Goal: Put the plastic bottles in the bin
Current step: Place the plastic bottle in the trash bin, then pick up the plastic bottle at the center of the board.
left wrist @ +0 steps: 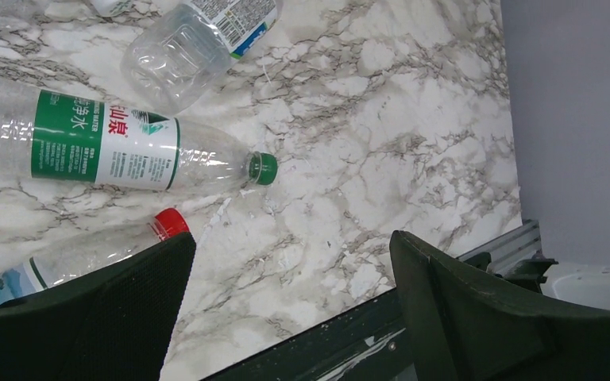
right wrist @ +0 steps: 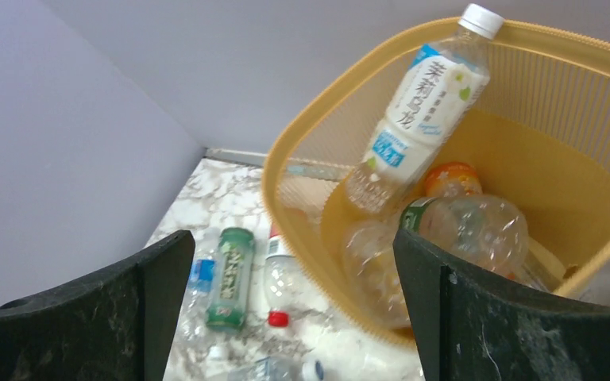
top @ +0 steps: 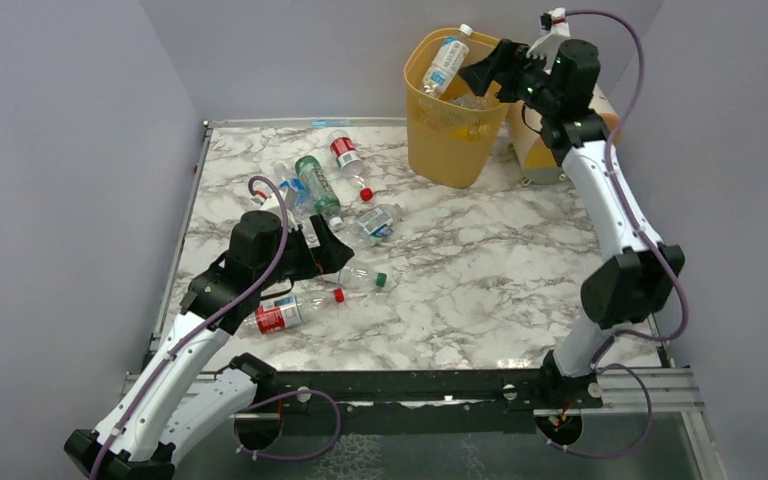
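Left gripper (top: pixel 332 248) hovers low, jaws wide; right gripper (top: pixel 487 68) raised high, jaws wide.

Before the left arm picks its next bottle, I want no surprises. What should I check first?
1. Right end effector open, empty: ok.
2. White-capped bottle inside the bin: ok, cap above the rim.
3. Left end effector open, empty: ok.
4. Green-capped bottle lying flat on the table: ok.
5. Red-capped bottle clear of that end effector: cannot tell, partly hidden.
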